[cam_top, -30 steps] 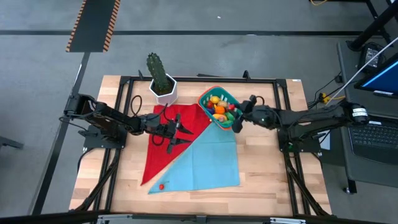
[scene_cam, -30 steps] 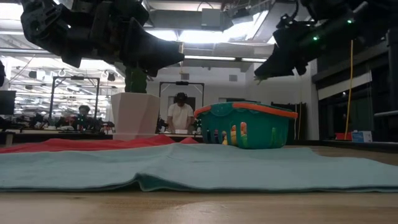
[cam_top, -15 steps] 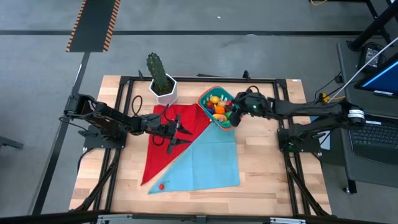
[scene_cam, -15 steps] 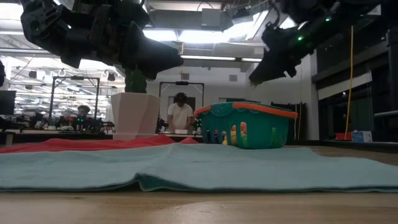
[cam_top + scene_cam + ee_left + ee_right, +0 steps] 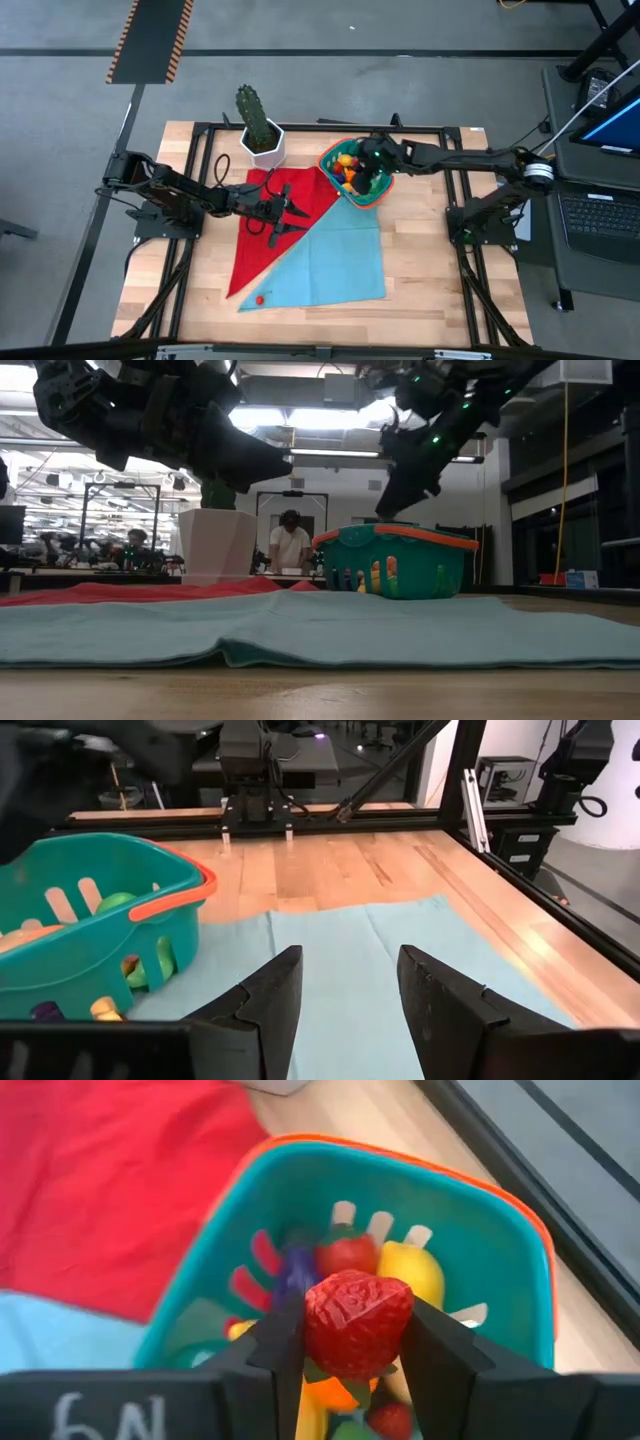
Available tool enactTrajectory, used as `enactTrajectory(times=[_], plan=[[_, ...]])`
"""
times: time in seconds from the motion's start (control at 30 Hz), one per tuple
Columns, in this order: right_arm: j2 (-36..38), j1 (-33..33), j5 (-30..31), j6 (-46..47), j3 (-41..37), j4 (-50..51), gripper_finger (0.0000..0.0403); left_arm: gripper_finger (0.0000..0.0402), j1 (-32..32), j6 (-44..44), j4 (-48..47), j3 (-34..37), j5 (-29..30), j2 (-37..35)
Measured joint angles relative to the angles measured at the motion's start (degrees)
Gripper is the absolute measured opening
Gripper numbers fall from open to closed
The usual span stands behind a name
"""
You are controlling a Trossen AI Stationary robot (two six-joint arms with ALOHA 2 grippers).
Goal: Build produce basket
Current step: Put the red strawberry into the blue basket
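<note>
The teal basket (image 5: 338,156) with an orange-red rim (image 5: 470,1180) stands on the table at the far middle, by the corner of a red cloth (image 5: 290,195). In it lie produce pieces, among them a yellow lemon (image 5: 412,1270). My right gripper (image 5: 355,1342) hangs just above the basket (image 5: 400,560), shut on a red strawberry (image 5: 357,1320). My left gripper (image 5: 348,982) stands open and level above the cloths (image 5: 292,212), with nothing between its fingers. One small red berry (image 5: 259,298) lies on the light blue cloth (image 5: 335,255) near its front left corner. My right gripper pinches the strawberry by its two opposite sides (image 5: 318,1320) between the two fingers. The fingers slant down from the table's right side. The strawberry is lifted clear, over the open top of the basket and the produce in it.
A white hexagonal pot (image 5: 264,146) with a green cactus stands at the far left of the cloths. A black frame (image 5: 430,128) runs round the work area. Bare wood (image 5: 430,260) lies right of the blue cloth. People show in the room beyond the table (image 5: 291,545).
My right gripper has swung toward the table's left and far edge, from beside the basket's near right corner to above the basket, and has tipped more steeply downward. Its fingers have stayed as they were. My left arm has kept still.
</note>
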State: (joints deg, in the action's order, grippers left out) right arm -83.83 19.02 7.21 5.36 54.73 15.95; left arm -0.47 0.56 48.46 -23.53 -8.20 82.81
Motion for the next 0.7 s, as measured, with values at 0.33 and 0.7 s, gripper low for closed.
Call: enactTrajectory(times=[0.33, 0.7], plan=[[-8.3, 2.3, 0.1, -1.3, 2.2, 0.2, 0.0136, 0.0150, 0.0, 0.0, -0.2, 0.0, 0.0, 0.0], [-13.4, 2.8, 0.3, -3.5, 2.2, -2.4, 0.0136, 0.0152, 0.0, 0.0, -0.2, 0.0, 0.0, 0.0]])
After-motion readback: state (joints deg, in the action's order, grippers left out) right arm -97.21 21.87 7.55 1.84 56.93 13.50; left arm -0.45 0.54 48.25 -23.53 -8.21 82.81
